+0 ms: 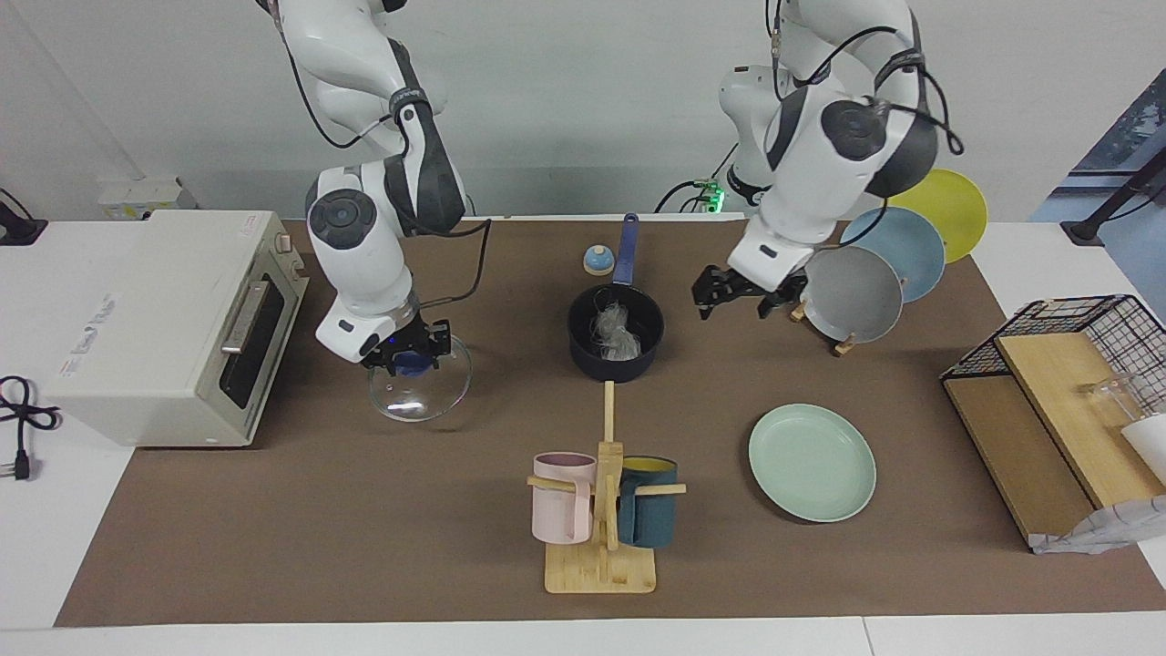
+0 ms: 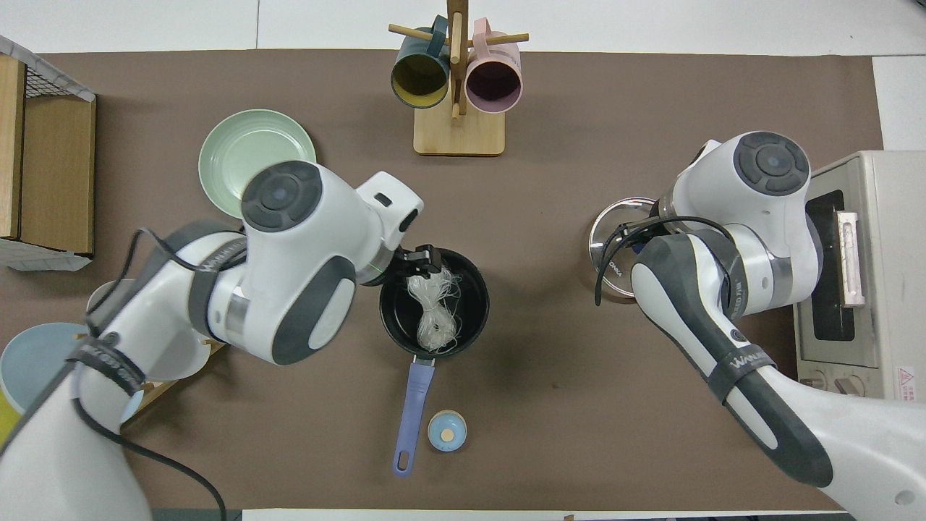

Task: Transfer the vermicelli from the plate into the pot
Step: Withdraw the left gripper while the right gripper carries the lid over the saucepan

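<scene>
The vermicelli (image 1: 615, 330) lies as a whitish clump inside the dark navy pot (image 1: 597, 364) in the middle of the table; it also shows in the overhead view (image 2: 434, 307). The pot's (image 2: 474, 289) blue handle points toward the robots. The mint-green plate (image 1: 811, 462) is bare, farther from the robots, toward the left arm's end; it also shows in the overhead view (image 2: 249, 155). My left gripper (image 1: 740, 299) is open and empty, raised beside the pot, at its rim in the overhead view (image 2: 418, 260). My right gripper (image 1: 410, 353) is shut on the blue knob of a glass lid (image 1: 421, 390).
A toaster oven (image 1: 173, 323) stands at the right arm's end. A wooden mug rack (image 1: 601, 510) with a pink and a teal mug stands farther out than the pot. A small blue bell (image 1: 598, 261), a rack of plates (image 1: 852, 293) and a wire basket (image 1: 1066, 383) are also here.
</scene>
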`<state>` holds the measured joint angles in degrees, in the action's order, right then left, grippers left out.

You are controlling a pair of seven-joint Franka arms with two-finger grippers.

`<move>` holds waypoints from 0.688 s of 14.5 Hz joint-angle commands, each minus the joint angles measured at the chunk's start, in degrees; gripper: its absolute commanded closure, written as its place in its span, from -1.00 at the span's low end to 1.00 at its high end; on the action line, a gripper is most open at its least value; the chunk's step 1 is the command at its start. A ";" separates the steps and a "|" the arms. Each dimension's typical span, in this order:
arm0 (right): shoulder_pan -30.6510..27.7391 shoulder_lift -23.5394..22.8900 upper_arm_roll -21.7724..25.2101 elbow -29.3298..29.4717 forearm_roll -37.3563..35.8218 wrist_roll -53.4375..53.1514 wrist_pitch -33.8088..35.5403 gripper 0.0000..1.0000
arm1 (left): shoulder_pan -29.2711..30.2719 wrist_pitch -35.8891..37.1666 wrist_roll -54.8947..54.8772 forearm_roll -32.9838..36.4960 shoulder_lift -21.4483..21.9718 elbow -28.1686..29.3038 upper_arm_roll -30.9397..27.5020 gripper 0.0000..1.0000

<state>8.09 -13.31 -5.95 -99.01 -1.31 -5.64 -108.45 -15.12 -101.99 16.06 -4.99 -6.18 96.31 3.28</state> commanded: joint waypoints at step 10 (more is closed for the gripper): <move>23.71 -5.48 -2.58 8.13 -2.64 -34.78 -1.67 0.14 | 7.91 13.98 -8.42 3.49 4.17 -7.17 -0.64 -1.00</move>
<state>30.14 -15.89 -8.65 -92.63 -2.20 -38.02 -108.67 -7.48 -92.72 7.69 -3.46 -1.69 93.56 2.81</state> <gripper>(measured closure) 0.344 0.000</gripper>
